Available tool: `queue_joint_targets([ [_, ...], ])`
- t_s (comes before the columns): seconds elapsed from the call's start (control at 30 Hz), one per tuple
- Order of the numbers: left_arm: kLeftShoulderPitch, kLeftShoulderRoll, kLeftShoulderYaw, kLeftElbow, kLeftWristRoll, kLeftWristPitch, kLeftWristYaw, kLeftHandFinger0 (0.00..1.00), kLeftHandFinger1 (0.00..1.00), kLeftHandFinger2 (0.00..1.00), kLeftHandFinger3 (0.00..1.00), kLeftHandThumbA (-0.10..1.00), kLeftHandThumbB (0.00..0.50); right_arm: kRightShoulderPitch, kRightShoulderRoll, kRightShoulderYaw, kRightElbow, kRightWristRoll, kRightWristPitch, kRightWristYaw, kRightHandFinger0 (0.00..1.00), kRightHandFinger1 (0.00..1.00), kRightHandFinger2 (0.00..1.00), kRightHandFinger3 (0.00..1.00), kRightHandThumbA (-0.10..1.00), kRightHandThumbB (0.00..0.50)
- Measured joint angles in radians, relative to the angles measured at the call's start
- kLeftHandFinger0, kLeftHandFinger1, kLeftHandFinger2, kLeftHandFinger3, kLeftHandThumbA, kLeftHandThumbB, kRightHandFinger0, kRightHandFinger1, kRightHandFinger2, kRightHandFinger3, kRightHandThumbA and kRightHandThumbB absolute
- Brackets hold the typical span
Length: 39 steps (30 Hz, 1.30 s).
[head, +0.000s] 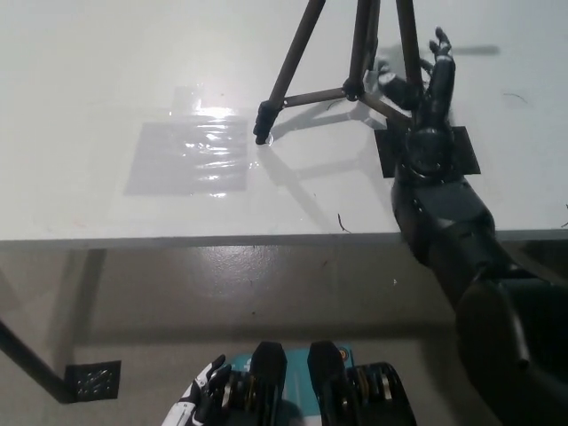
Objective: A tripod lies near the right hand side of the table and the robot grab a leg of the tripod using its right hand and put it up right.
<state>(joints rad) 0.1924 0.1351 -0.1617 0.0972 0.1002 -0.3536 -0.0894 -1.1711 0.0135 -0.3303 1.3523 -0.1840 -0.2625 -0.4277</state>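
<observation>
Tripod (355, 62): stands on the white table (106, 71), legs spread, one foot by the shiny tape patch (191, 158).
My right hand (424, 84): fingers spread, holding nothing, just beside a leg.
My left hand (202, 398): low, resting.
Do well: pull away slowly, no bumping legs.

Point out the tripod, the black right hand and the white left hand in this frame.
tripod (288, 74): head view, on its left leg.
right hand (426, 89): head view, on the hand's middle, open beside the tripod.
left hand (201, 398): head view, bottom edge, on the hand.
</observation>
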Motion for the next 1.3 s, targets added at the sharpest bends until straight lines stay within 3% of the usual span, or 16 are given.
queue_joint_targets([
  [0.33, 0.005, 0.000, 0.000, 0.000, 0.009, -0.002, 0.000, 1.00, 1.00, 1.00, 1.00, 1.00, 0.500, 0.017, -0.047, 0.129, -0.011, 0.018, 0.000, 0.172, 1.00, 1.00, 1.00, 1.00, 0.94, 0.500],
  [0.4, 0.008, 0.000, -0.001, 0.000, 0.010, -0.002, 0.000, 1.00, 1.00, 1.00, 1.00, 1.00, 0.500, 0.020, -0.051, 0.141, -0.041, 0.032, -0.001, 0.210, 1.00, 1.00, 1.00, 1.00, 0.87, 0.500],
  [0.43, 0.010, 0.000, -0.001, 0.000, 0.010, -0.002, 0.000, 1.00, 1.00, 1.00, 1.00, 1.00, 0.500, 0.024, -0.051, 0.141, -0.060, 0.042, -0.001, 0.228, 1.00, 1.00, 1.00, 1.00, 0.89, 0.500],
  [0.63, 0.014, 0.000, -0.001, 0.003, 0.010, 0.000, 0.000, 1.00, 1.00, 1.00, 1.00, 1.00, 0.500, 0.077, -0.050, 0.147, -0.272, 0.083, 0.002, 0.298, 1.00, 1.00, 1.00, 1.00, 0.93, 0.500],
  [0.93, 0.014, 0.000, -0.001, 0.012, 0.010, 0.003, 0.000, 1.00, 1.00, 1.00, 1.00, 1.00, 0.500, 0.262, -0.044, 0.159, -0.606, 0.098, 0.046, 0.323, 1.00, 1.00, 1.00, 1.00, 0.90, 0.500],
  [1.1, 0.014, 0.000, -0.001, 0.015, 0.010, 0.004, 0.000, 1.00, 1.00, 1.00, 1.00, 1.00, 0.500, 0.403, -0.044, 0.162, -0.764, 0.099, 0.069, 0.330, 1.00, 1.00, 1.00, 1.00, 1.00, 0.500],
  [1.13, 0.014, 0.000, -0.001, 0.016, 0.010, 0.004, 0.000, 1.00, 1.00, 1.00, 1.00, 1.00, 0.500, 0.438, -0.044, 0.162, -0.798, 0.099, 0.075, 0.331, 1.00, 1.00, 1.00, 1.00, 0.99, 0.500],
  [1.17, 0.014, 0.000, -0.001, 0.016, 0.010, 0.004, 0.000, 1.00, 1.00, 1.00, 1.00, 1.00, 0.500, 0.470, -0.044, 0.163, -0.830, 0.099, 0.078, 0.332, 1.00, 1.00, 1.00, 1.00, 0.88, 0.500],
  [1.23, 0.014, 0.000, -0.001, 0.018, 0.010, 0.004, 0.000, 1.00, 1.00, 1.00, 1.00, 1.00, 0.500, 0.545, -0.044, 0.166, -0.898, 0.099, 0.082, 0.332, 1.00, 1.00, 1.00, 1.00, 0.83, 0.500],
  [1.3, 0.014, 0.000, -0.001, 0.020, 0.010, 0.005, 0.000, 1.00, 1.00, 1.00, 1.00, 1.00, 0.500, 0.624, -0.045, 0.171, -0.959, 0.099, 0.083, 0.333, 1.00, 1.00, 1.00, 1.00, 0.66, 0.500],
])
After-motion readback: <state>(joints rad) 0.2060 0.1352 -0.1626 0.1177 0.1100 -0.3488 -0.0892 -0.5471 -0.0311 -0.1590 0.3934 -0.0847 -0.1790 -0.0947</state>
